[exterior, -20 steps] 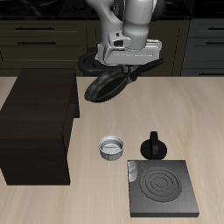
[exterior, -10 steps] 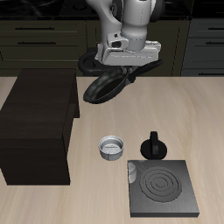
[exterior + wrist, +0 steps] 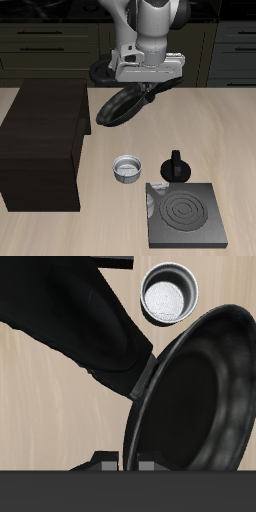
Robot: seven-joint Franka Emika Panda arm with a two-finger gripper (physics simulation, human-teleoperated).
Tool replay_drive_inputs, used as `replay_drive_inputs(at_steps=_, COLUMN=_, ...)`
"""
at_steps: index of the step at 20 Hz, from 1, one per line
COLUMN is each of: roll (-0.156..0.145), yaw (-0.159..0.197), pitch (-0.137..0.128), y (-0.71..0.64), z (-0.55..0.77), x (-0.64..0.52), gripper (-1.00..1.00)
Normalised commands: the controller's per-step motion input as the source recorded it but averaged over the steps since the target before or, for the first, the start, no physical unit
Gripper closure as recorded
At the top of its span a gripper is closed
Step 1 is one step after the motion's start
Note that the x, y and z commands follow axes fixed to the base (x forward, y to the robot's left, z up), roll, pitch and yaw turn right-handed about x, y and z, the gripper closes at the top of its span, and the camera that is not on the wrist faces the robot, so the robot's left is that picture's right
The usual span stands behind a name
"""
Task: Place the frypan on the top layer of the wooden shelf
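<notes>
Since the earlier frames the arm has turned a little and the frypan hangs at a slightly different tilt, its bowl showing a little more open; everything on the table has stayed where it was.

The gripper is clamped on the frypan, apparently at its handle end, with the pan slung below and to one side of it. In the wrist view the fingers themselves are barely visible, but the frypan fills most of the picture and hangs tilted from the grip. It is clear of the table, held in the air just beside the wooden shelf, near the shelf's back corner and above the level of its flat top, not over it.

Beyond the pan, nearer the table's front edge, a small metal bowl stands beside the shelf. Past the bowl, farther from the shelf, stands a black knob-like object, and close in front of that lies a flat black stove plate.
</notes>
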Motion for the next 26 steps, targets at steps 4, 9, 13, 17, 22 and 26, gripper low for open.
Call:
replay_drive_inputs(at_steps=4, roll=-0.028, yaw=-0.009, pitch=-0.011, y=0.06, z=-0.01, x=0.57, gripper=1.0)
replay_drive_inputs(at_steps=9, roll=-0.007, yaw=-0.037, pitch=0.006, y=0.05, z=0.04, x=0.41, gripper=1.0)
replay_drive_inputs(at_steps=13, roll=0.018, yaw=-0.005, pitch=-0.027, y=0.1, z=0.12, x=0.39, gripper=1.0)
replay_drive_inputs(at_steps=17, roll=-0.038, yaw=-0.014, pitch=-0.002, y=0.0, z=0.07, x=0.36, gripper=1.0)
replay_drive_inputs(at_steps=22, roll=-0.037, yaw=-0.007, pitch=-0.01, y=-0.04, z=0.09, x=0.22, gripper=1.0)
replay_drive_inputs(at_steps=26, roll=-0.037, yaw=0.021, pitch=-0.003, y=-0.03, z=0.08, x=0.16, gripper=1.0)
